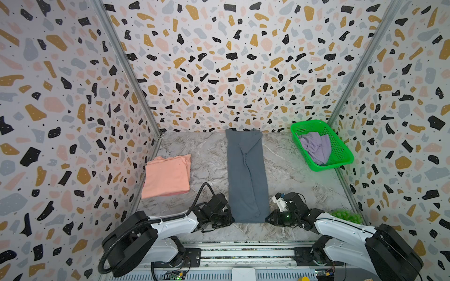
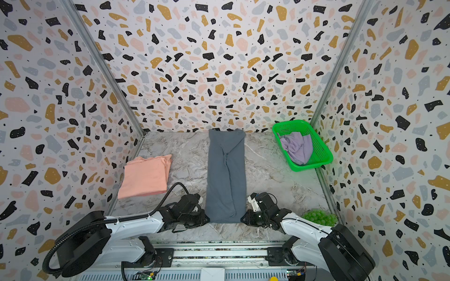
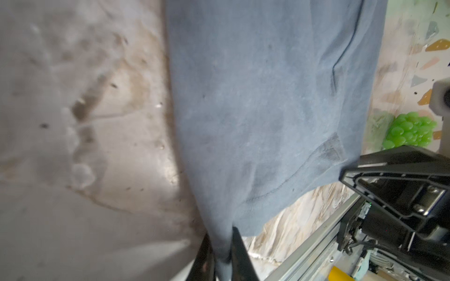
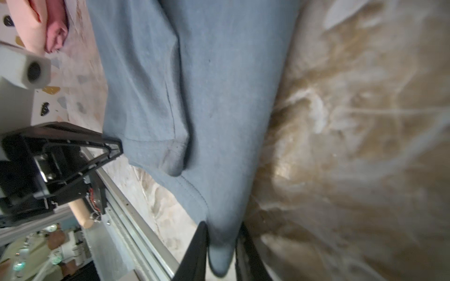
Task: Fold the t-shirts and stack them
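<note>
So | left gripper + right gripper both pinching grey t-shirt near corners | risk: uneven lift probably slips a corner, fold goes crooked

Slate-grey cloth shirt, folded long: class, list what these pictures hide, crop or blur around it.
- Slate-grey cloth shirt: near corners hidden inside the left claw and right claw, wrist views.
- Pale lilac cloth shirt: underside hidden by green plastic mesh basket, both top views.
- Salmon-pink cloth shirt: cropped by the right wrist view's edge.
- Bumpy green cluster: partly behind right arm, both top views.
</note>
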Action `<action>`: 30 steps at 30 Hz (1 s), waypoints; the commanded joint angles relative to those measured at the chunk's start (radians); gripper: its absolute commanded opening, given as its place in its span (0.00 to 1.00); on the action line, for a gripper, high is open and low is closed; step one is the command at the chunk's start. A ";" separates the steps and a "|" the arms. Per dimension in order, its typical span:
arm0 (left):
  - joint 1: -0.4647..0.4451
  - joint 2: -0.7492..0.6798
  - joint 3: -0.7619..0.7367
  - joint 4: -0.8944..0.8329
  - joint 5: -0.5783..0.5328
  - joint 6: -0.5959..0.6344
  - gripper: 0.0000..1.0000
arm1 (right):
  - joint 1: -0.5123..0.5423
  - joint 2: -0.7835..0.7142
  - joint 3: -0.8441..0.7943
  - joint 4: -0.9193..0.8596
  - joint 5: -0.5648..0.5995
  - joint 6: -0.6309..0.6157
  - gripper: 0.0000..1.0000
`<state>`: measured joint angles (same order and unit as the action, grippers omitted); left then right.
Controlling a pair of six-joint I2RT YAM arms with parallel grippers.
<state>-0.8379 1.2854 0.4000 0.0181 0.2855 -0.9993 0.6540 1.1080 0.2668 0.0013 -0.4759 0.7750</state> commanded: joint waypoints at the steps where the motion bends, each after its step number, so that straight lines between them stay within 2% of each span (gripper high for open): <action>1: -0.004 0.007 0.039 -0.061 -0.033 0.057 0.00 | 0.027 0.009 -0.004 -0.046 0.029 -0.022 0.14; 6: -0.040 -0.062 0.015 -0.148 -0.002 0.049 0.00 | 0.080 -0.039 0.019 -0.163 0.069 -0.020 0.06; 8: -0.092 -0.120 -0.001 -0.193 0.012 0.020 0.00 | 0.122 -0.113 0.013 -0.230 0.063 0.012 0.06; 11: -0.159 -0.248 -0.027 -0.231 0.023 -0.062 0.00 | 0.195 -0.279 0.054 -0.413 0.121 0.052 0.06; 13: -0.169 -0.328 -0.019 -0.254 0.022 -0.109 0.00 | 0.198 -0.367 0.086 -0.490 0.144 0.074 0.06; 16: -0.168 -0.381 0.056 -0.273 -0.011 -0.124 0.00 | 0.197 -0.422 0.150 -0.509 0.175 0.092 0.06; 20: -0.144 -0.284 0.216 -0.302 -0.032 -0.037 0.00 | 0.196 -0.326 0.294 -0.502 0.266 0.023 0.05; 23: -0.055 -0.169 0.356 -0.340 -0.021 0.090 0.00 | 0.164 -0.191 0.421 -0.460 0.343 -0.067 0.05; 25: 0.041 -0.089 0.435 -0.353 0.016 0.191 0.00 | 0.076 -0.085 0.490 -0.389 0.312 -0.126 0.05; 30: 0.210 0.112 0.594 -0.311 0.106 0.335 0.00 | -0.136 0.169 0.617 -0.191 0.192 -0.208 0.04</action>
<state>-0.6827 1.3190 0.9268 -0.2897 0.3264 -0.8089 0.5835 1.2037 0.8261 -0.2996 -0.2382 0.6533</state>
